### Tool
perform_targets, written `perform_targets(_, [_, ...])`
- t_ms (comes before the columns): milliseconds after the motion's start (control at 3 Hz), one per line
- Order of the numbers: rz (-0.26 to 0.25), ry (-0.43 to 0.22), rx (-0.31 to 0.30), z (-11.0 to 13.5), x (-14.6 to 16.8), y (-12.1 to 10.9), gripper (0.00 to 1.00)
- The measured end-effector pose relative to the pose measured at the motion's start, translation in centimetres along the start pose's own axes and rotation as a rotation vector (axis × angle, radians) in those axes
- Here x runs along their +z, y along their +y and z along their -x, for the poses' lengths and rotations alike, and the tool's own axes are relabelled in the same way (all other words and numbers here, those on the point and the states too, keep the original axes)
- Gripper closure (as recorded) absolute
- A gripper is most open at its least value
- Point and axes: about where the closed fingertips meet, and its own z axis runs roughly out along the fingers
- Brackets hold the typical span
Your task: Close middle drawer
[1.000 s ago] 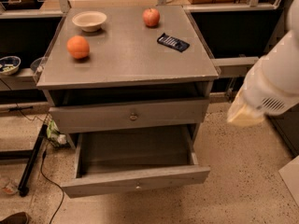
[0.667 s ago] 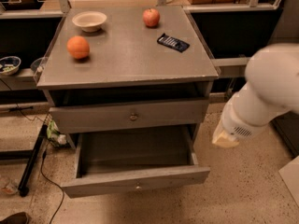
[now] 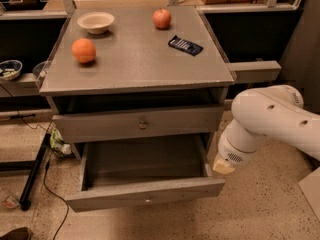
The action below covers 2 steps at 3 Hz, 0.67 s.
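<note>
The middle drawer is pulled far out of the grey cabinet, and its inside shows empty. Its narrow plain front faces me with a small round knob at the centre. Above it sits the taller-fronted drawer with a brassy knob, standing out slightly from the frame. My white arm reaches in from the right. The gripper hangs at its lower end, right beside the open drawer's right side near the front corner. The lowest drawer is out of view.
On the cabinet top lie an orange, a red apple, a pale bowl and a dark blue packet. A black pole and cable lie on the floor at left. A grey ledge juts out behind my arm.
My arm has swung left and down, bringing the gripper from well right of the cabinet to the open drawer's right side. The drawer has not moved.
</note>
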Motion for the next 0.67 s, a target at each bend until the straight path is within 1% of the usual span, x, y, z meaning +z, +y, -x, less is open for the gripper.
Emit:
perform_targets(333, [0.007, 0.001, 0.006, -0.1, 0.7, 0.5, 1.0])
perform_targets(667, [0.035, 0.001, 0.041, -1.2, 3.9, 1.7, 1.0])
